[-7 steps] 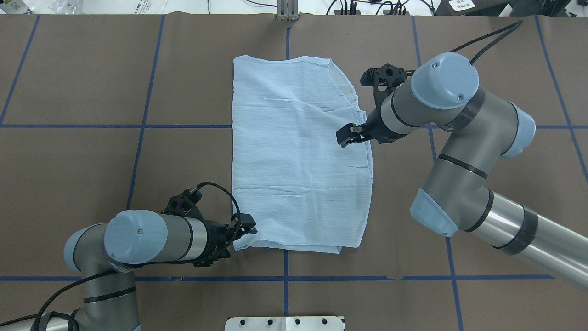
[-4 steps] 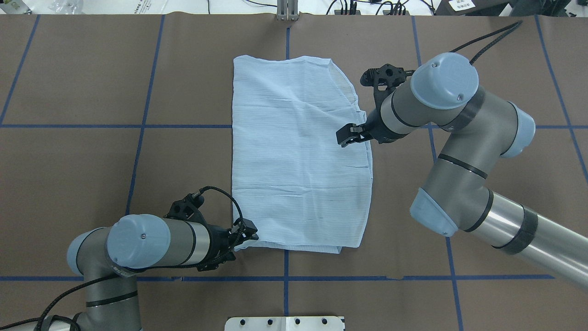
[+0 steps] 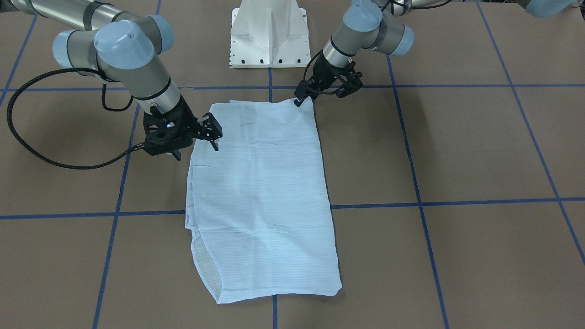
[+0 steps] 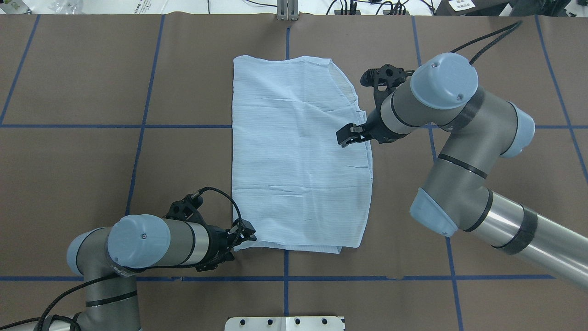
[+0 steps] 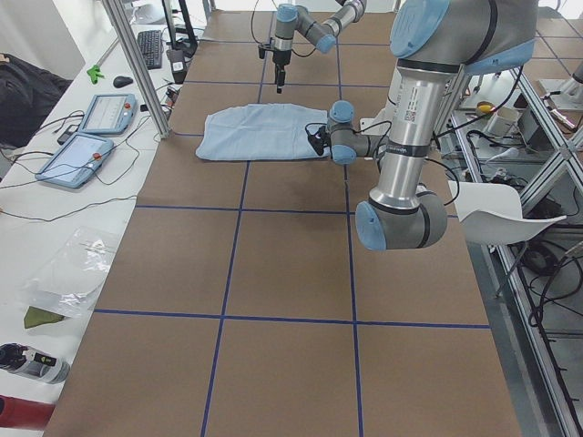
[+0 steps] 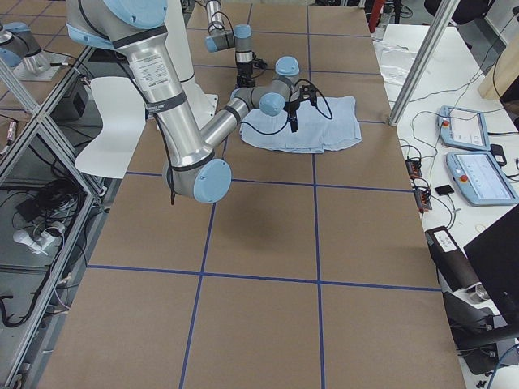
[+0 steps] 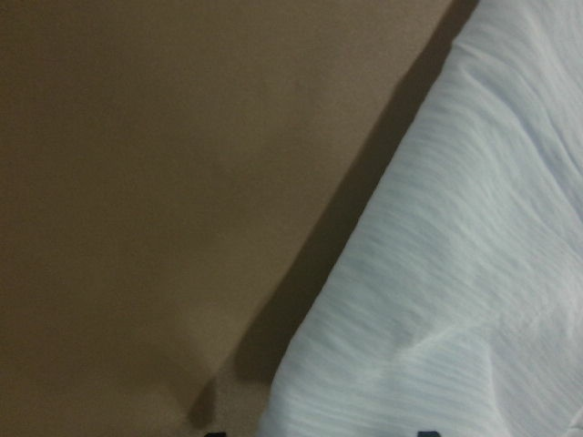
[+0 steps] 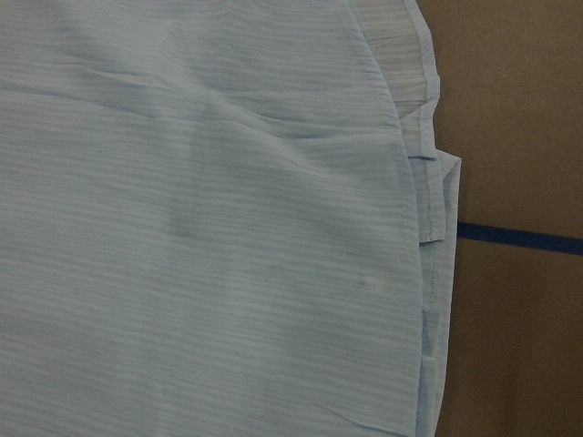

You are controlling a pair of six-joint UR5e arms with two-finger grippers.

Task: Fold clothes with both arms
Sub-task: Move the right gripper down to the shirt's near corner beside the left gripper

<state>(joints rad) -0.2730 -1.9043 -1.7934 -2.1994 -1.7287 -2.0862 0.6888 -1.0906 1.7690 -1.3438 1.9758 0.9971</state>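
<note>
Shirt is folded into a long light-blue rectangle and lies flat pretty much in the middle of the brown worktop. Its long side runs away from the robot, across a couple of the blue tape lines that grid the surface. Up close you get the fine stripes and a few shallow creases, and along its right-hand edge there are stacked layers with a seam and a paler strip poking out near the far corner. Left gripper is down low at the near-left corner of the shirt, right at the cloth. In the left wrist view the two dark fingertips just peek in at the bottom, apart, with the shirt's edge between them, so those jaws are spread and not pinching. Left arm lies low across the near-left part of the worktop, with a black cable looping over its wrist. Right gripper sits over the shirt's right edge about halfway along, pointing inward. Its jaws are apart, though the right wrist view shows only cloth and a bit of worktop. Right arm comes in from the near right. White pedestal stands near the robot-side end of the shirt, apart from it.
</note>
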